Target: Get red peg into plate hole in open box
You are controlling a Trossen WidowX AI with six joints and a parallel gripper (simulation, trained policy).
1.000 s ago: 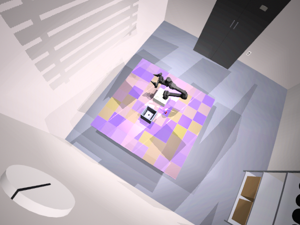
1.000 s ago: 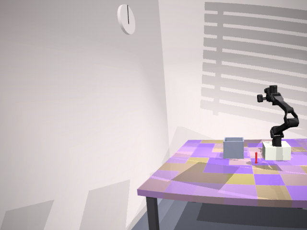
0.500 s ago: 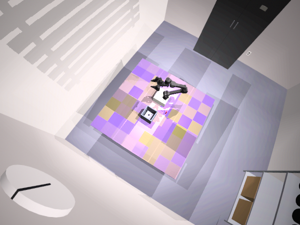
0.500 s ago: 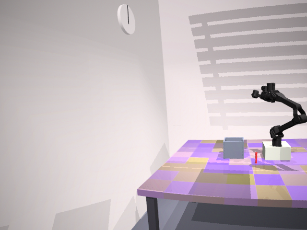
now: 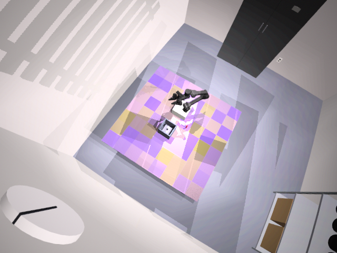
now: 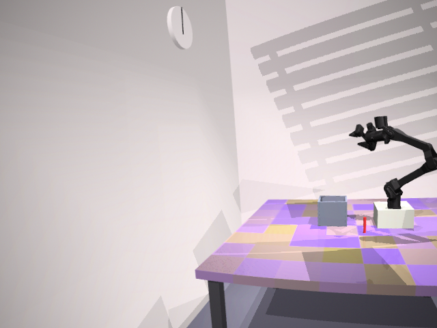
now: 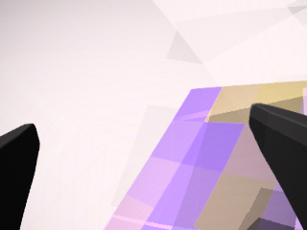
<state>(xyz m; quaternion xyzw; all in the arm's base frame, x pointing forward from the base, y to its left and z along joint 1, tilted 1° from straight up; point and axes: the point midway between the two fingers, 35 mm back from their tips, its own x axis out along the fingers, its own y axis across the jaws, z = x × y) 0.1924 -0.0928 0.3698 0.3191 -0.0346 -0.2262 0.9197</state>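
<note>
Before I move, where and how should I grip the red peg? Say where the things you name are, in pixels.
Grip the red peg (image 5: 186, 126) (image 6: 364, 225) around its upper half, coming straight down with the open gripper (image 5: 170, 100) (image 6: 354, 139) (image 7: 145, 124): it stands upright and slim, so its top is probably easiest, leaving the lower end free.

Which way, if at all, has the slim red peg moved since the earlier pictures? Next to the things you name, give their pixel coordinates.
No: the slim red peg (image 5: 186, 126) (image 6: 364, 225) stands in the same spot beside the white block (image 5: 179, 112) (image 6: 393, 220).
</note>
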